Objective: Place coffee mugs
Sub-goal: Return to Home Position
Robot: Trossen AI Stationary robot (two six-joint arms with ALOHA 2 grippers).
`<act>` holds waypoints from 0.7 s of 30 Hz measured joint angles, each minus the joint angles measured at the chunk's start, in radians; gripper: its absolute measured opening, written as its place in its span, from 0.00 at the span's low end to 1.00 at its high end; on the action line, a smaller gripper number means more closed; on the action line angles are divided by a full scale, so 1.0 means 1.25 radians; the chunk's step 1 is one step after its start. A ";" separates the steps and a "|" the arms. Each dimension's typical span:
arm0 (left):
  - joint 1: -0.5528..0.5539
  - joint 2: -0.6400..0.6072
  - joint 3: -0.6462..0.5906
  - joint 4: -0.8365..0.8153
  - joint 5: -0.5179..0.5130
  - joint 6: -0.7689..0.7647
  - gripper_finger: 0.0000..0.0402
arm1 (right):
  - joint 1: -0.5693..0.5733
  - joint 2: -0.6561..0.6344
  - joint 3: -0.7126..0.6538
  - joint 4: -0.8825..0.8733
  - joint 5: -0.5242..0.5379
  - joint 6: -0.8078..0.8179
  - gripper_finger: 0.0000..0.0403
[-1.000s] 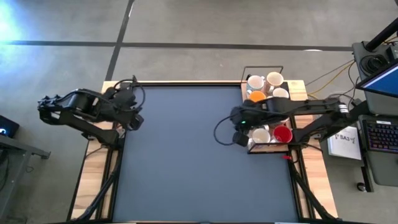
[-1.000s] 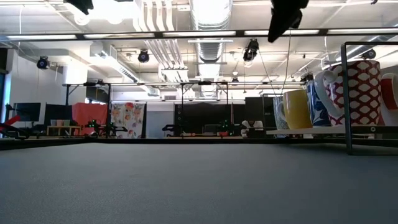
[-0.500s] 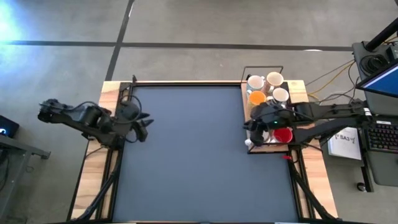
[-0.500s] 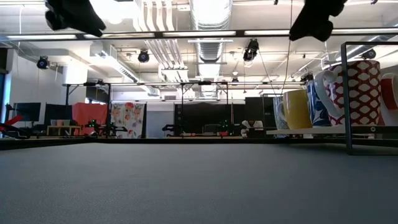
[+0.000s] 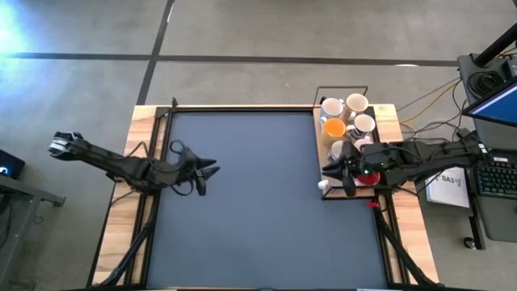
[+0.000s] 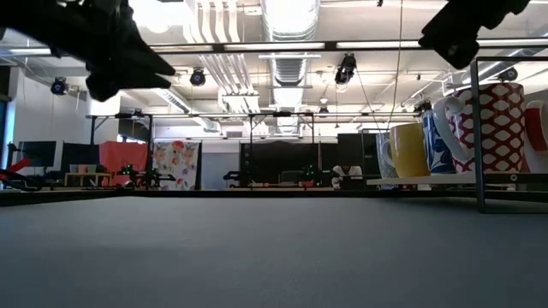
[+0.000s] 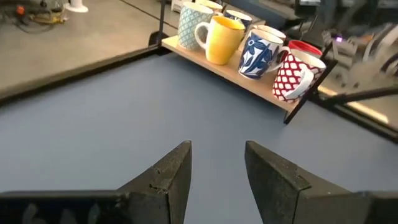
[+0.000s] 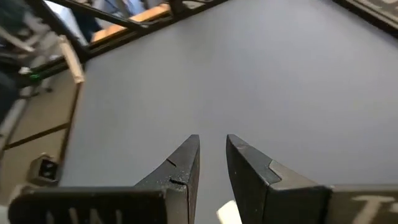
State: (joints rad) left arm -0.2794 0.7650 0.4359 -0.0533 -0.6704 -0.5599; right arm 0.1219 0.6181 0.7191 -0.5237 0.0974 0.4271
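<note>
Several coffee mugs stand upright on their bases on a wooden shelf [image 5: 388, 113] with a black wire frame, at the table's far right. From above I see white mugs [image 5: 356, 103], an orange one [image 5: 333, 126] and a red one [image 5: 368, 176]. The left wrist view shows a yellow mug [image 7: 224, 38], a blue-patterned mug [image 7: 258, 53] and a red-patterned mug [image 7: 291, 76]. My left gripper [image 5: 208, 171] hangs open over the mat's left part, nothing between its fingers [image 7: 168, 174]. My right gripper [image 5: 327, 170] hovers above the shelf's near end, open by a narrow gap [image 8: 212, 155], holding nothing.
The dark mat [image 5: 242, 202] spreads wide and bare between the two grippers. The shelf's wire frame [image 6: 476, 128] rises at the mat's right edge. A keyboard and gear [image 5: 493, 174] sit beyond the table's right side.
My left gripper has come down toward the mat, moved toward the table's right and tipped up nearer to level. My right gripper has drawn back toward the table's right edge, over the mug shelf. No mug has moved.
</note>
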 joint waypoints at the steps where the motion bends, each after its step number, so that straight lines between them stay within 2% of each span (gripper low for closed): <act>1: 0.000 0.000 -0.021 0.028 0.000 -0.014 0.33 | 0.001 -0.012 -0.012 0.011 -0.010 0.000 0.17; 7: 0.000 0.000 -0.092 0.138 0.000 -0.040 0.33 | 0.001 -0.078 -0.079 0.092 -0.063 -0.022 0.17; 21: 0.000 0.003 -0.110 0.145 -0.002 -0.055 0.33 | 0.000 -0.293 -0.211 0.183 -0.047 -0.035 0.17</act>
State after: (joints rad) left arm -0.2790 0.7686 0.2985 0.1284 -0.6735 -0.6289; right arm 0.1223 0.2518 0.4548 -0.2948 0.0387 0.3832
